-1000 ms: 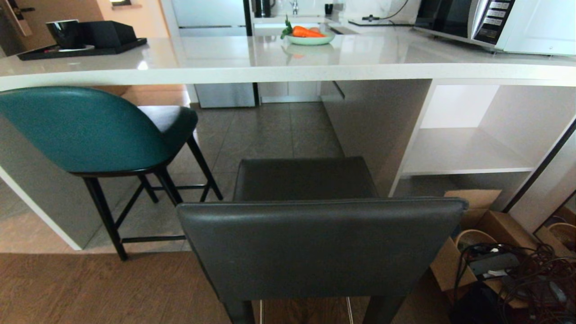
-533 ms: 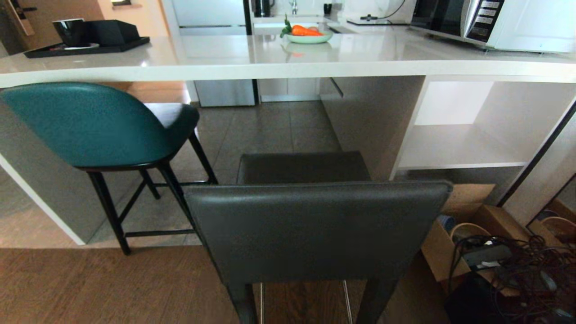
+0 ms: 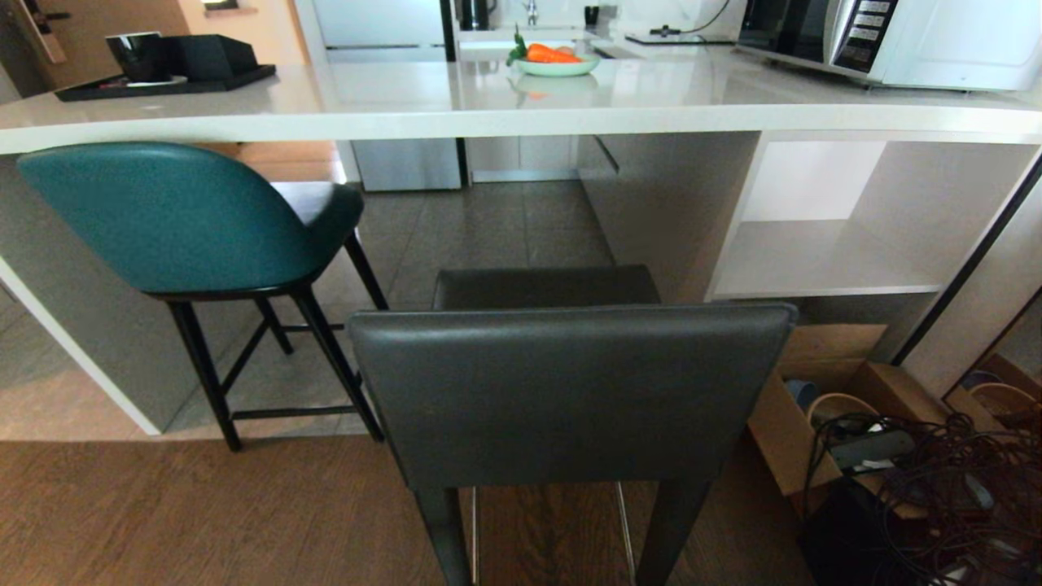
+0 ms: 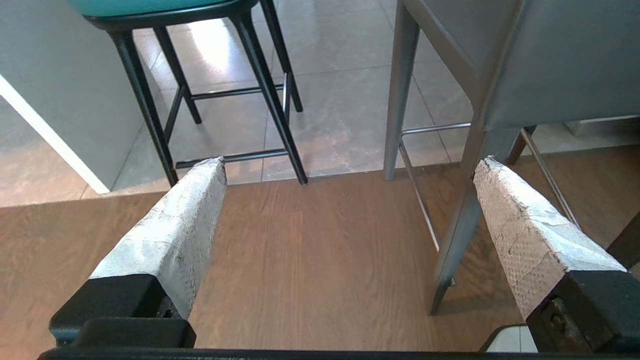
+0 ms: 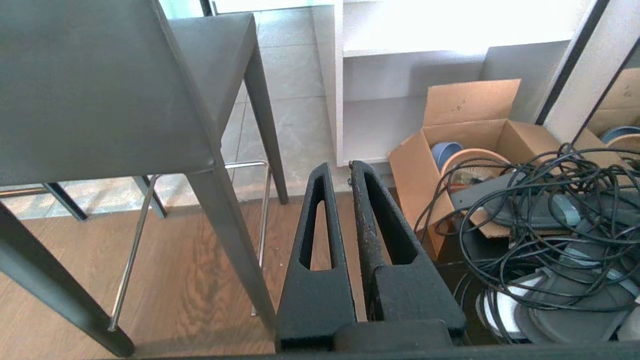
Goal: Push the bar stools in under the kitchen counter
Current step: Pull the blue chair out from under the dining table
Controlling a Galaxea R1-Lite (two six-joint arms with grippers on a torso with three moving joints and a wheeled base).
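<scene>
worktop: long glossy pale stone slab running right across the far side of the head view, thick front edge. Everything below is placed relative to it.
teal stool: tucked up near the worktop's left stretch, seat reaching in under the front edge, rounded back just outside and below the edge. Thin black legs, standing where the grey tiles meet the wood floor.
grey stool: well out from the worktop, on the near side of it, about mid-length. Flat rectangular back faces the camera, seat points at the worktop and is clear of the edge. Near legs on the wood floor, chrome footrest between the legs.
side panel: grey slab holding the worktop up, just past the grey stool's seat and a bit to the right.
shelves: white open ones under the worktop's right end, beside the panel.
on top of the worktop: black tray with a dark cup at the left end, bowl of carrots near the middle on the far side, microwave at the right end.
floor clutter: open cardboard box and a tangle of black cables below the right end, on the near side of the shelves.
left gripper: low, on the near side of the worktop, fingers spread wide with nothing between them, facing the gap between the two stools' legs.
right gripper: also low, beside the grey stool's right leg, black fingers pressed nearly together, nothing pinched.
</scene>
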